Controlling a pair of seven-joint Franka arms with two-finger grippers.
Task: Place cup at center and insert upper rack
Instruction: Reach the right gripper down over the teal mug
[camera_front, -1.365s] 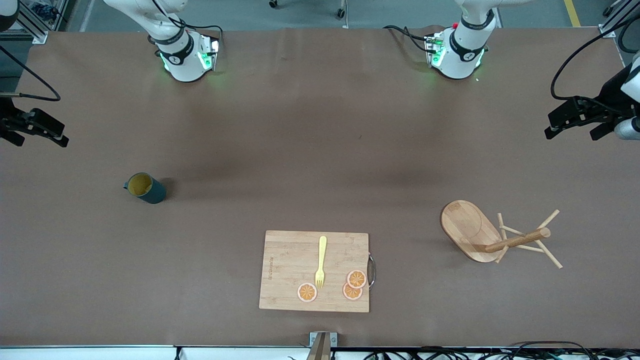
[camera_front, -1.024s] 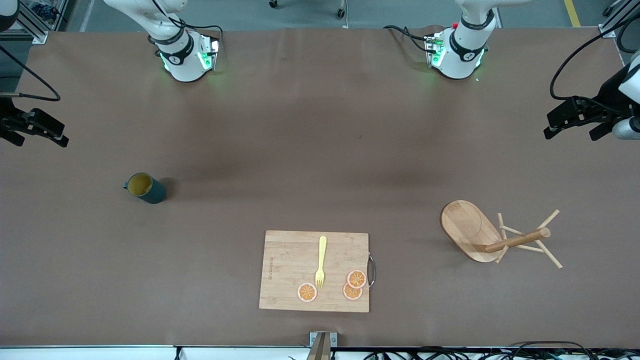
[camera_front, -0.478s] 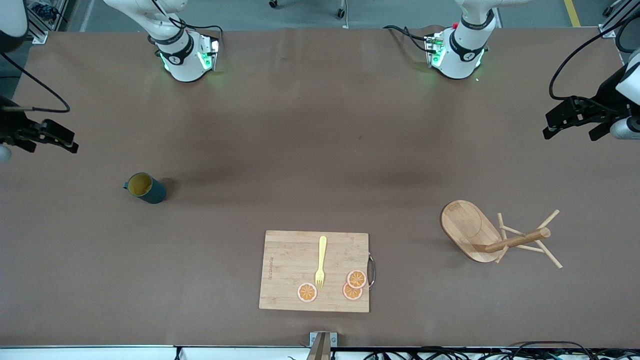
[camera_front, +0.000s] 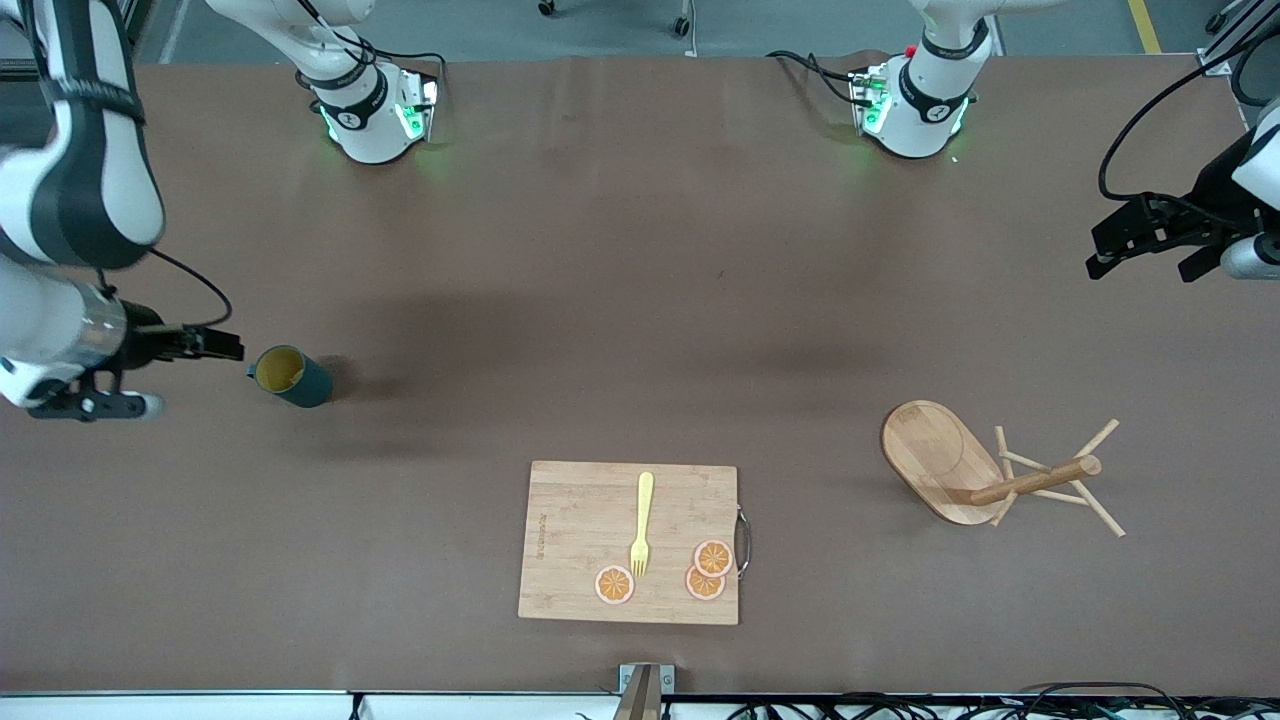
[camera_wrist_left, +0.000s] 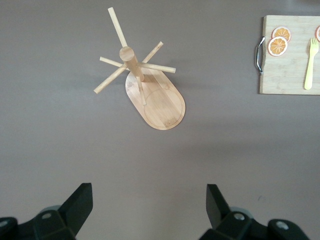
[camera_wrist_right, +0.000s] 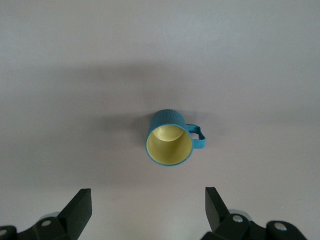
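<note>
The dark teal cup (camera_front: 291, 376) with its yellow inside stands upright toward the right arm's end of the table. It also shows in the right wrist view (camera_wrist_right: 170, 141). My right gripper (camera_front: 222, 346) is open and empty, still high above the table and short of the cup, not touching it; its wrist view (camera_wrist_right: 145, 210) shows the cup ahead of its wide-apart jaws. The wooden mug tree (camera_front: 985, 475) stands upright toward the left arm's end, pegs splayed; it also shows in the left wrist view (camera_wrist_left: 150, 90). My left gripper (camera_front: 1140, 262) is open and empty, over the table near that end (camera_wrist_left: 148, 205).
A rectangular wooden cutting board (camera_front: 580, 540) lies near the front camera at mid-table, with a yellow fork (camera_front: 641, 522) and three orange slices (camera_front: 614, 584) on it. Its metal handle (camera_front: 742, 540) faces the mug tree. The board also shows in the left wrist view (camera_wrist_left: 287, 70).
My right arm has swung in from the table's end and down, bringing its gripper nearer the cup. The left gripper has barely moved. Cup and mug tree have not moved.
</note>
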